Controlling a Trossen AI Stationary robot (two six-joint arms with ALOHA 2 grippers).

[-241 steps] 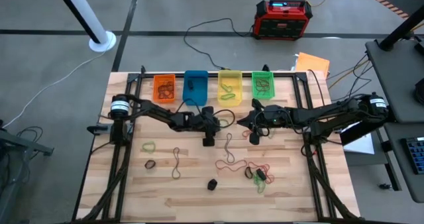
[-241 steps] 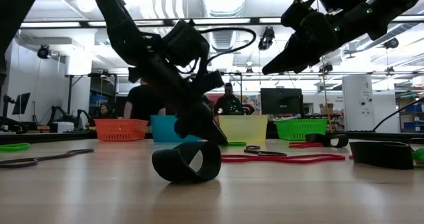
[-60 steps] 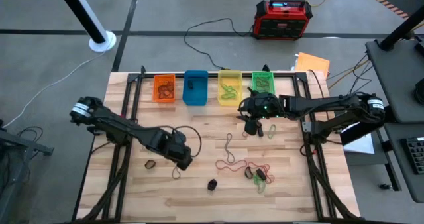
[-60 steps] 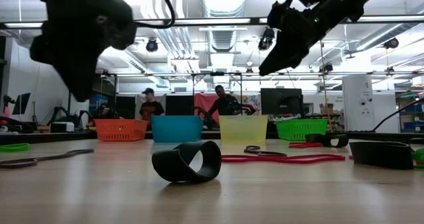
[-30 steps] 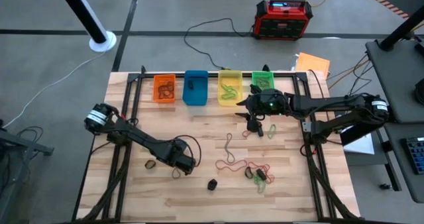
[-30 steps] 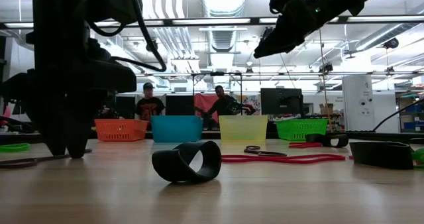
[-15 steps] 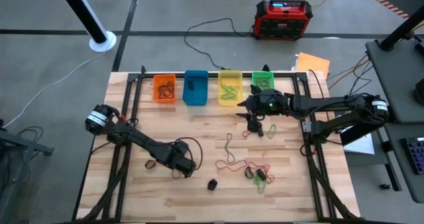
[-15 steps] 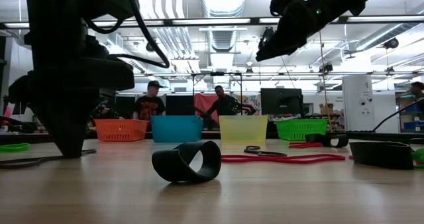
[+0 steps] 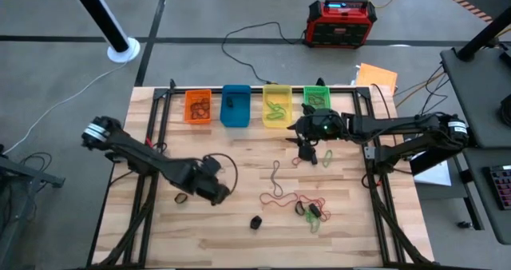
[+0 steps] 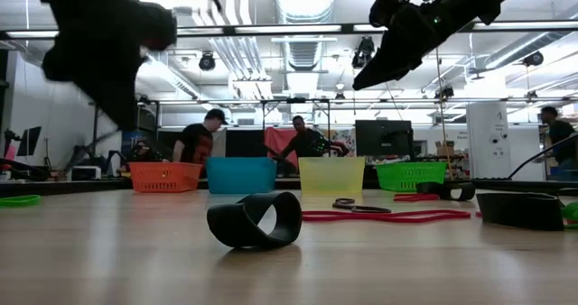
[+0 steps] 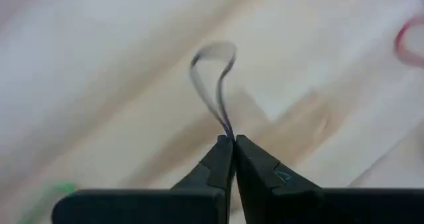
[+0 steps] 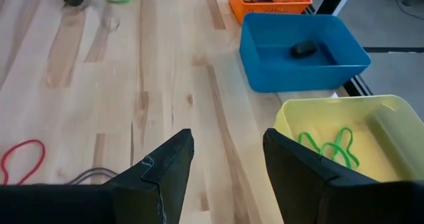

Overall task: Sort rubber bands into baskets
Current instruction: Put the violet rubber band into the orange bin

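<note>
Band [image 11: 213,85] dangles, pinched in my left gripper [image 11: 232,142] above table [image 9: 239,230]; right gripper [image 12: 226,151] spread beside yellow basket [image 12: 371,118].

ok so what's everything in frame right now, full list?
baskets: four, orange, blue, yellow, green; row at the far edge of the table, bands in each
loose rubber bands: several, brown, red, green, black; mid-table to near right
held rubber band: one, dark; hanging from the left tool
red-black box: one; floor beyond the table
people: three; room behind
left tool: shut on the held rubber band, above the table's near left
right tool: open, empty, near the yellow and green baskets
</note>
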